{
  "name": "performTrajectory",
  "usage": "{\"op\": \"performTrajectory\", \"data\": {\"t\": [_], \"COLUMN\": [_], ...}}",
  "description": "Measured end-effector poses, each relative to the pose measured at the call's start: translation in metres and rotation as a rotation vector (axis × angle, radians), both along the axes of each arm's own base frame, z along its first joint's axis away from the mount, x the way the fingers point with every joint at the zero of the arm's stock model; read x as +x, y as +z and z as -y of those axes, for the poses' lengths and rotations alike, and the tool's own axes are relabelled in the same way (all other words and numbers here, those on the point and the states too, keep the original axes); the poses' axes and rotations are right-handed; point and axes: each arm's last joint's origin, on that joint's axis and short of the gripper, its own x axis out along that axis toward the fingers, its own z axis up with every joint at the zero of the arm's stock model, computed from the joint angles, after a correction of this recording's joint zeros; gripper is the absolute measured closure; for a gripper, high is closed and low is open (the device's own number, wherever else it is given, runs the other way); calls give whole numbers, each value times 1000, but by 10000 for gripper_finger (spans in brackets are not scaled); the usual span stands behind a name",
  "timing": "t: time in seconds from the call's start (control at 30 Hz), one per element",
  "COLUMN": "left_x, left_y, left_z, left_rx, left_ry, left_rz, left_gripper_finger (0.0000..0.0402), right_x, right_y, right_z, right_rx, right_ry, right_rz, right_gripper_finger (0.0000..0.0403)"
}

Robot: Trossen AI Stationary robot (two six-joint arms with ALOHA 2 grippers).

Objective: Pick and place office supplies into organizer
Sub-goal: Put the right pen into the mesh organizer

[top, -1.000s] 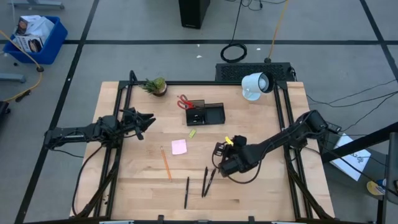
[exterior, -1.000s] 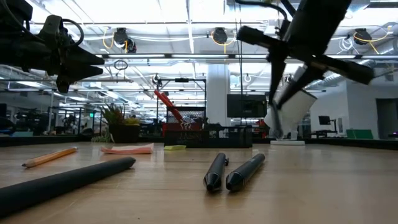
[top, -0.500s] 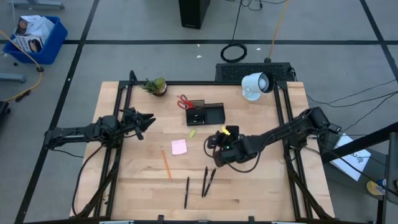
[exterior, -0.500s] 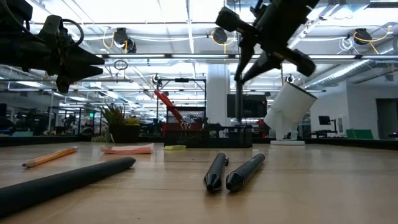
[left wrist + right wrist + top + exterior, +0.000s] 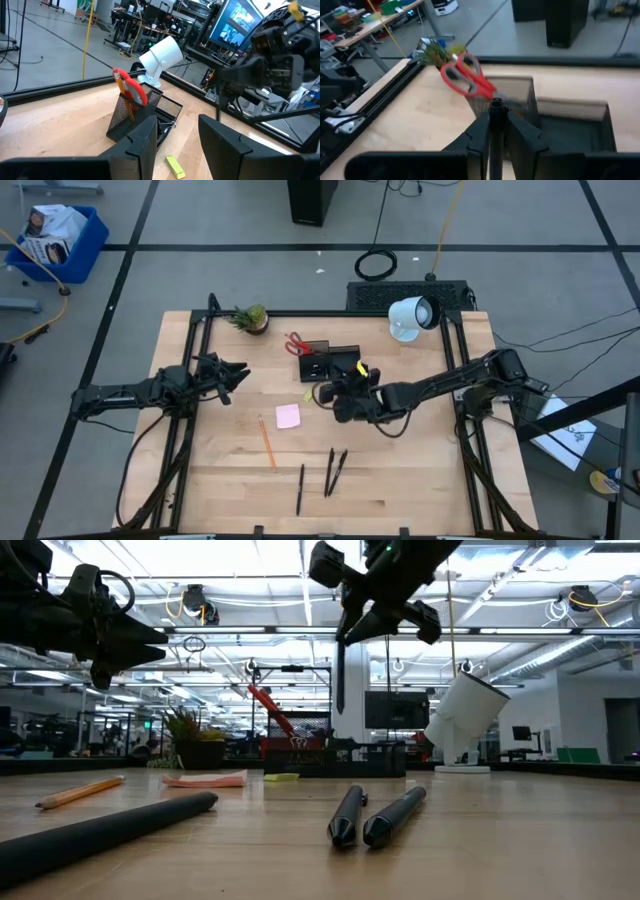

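My right gripper is shut on a black pen and hovers just on the near side of the black mesh organizer. Red-handled scissors and an orange pencil stand in the organizer's cup section. On the table lie a pink sticky-note pad, a small yellow piece, an orange pencil and three black pens. My left gripper is open and waits in the air at the table's left side. My right gripper pinches the black pen near its upper end between the two fingers. The pen hangs upright below the fingers, lifted clear of the table, with its lower tip pointing down.
A white round lamp-like device stands at the far right of the table, and a small potted plant at the far left. Black frame rails run along the left, right and far edges. Bare wood lies on the table's right half.
My right gripper has carried the pen from above the near-middle of the table toward the far edge and the left, up to the organizer. It stayed shut on the pen, which hangs upright. The left arm kept still.
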Motion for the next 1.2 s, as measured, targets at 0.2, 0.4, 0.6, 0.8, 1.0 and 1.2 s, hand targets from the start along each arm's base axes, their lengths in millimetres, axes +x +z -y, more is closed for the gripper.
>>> {"op": "performTrajectory", "data": {"t": [0.2, 0.4, 0.6, 0.8, 1.0, 1.2], "left_x": [0, 0, 0, 0, 0, 0], "left_y": [0, 0, 0, 0, 0, 0], "left_z": [0, 0, 0, 0, 0, 0], "left_rx": [0, 0, 0, 0, 0, 0], "left_ry": [0, 0, 0, 0, 0, 0], "left_rz": [0, -1, -1, -1, -1, -1], "left_gripper_finger": [254, 254, 254, 254, 254, 254], "right_x": [10, 17, 22, 25, 32, 38], "right_y": [9, 19, 26, 28, 26, 12], "right_z": [22, 43, 66, 91, 103, 120], "right_rx": [-103, -199, -200, -194, -267, -272], "right_ry": [20, 28, 72, 111, 105, 129], "right_rz": [-50, -77, -38, -12, -14, -36], "right_gripper_finger": [353, 353, 353, 353, 353, 353]}}
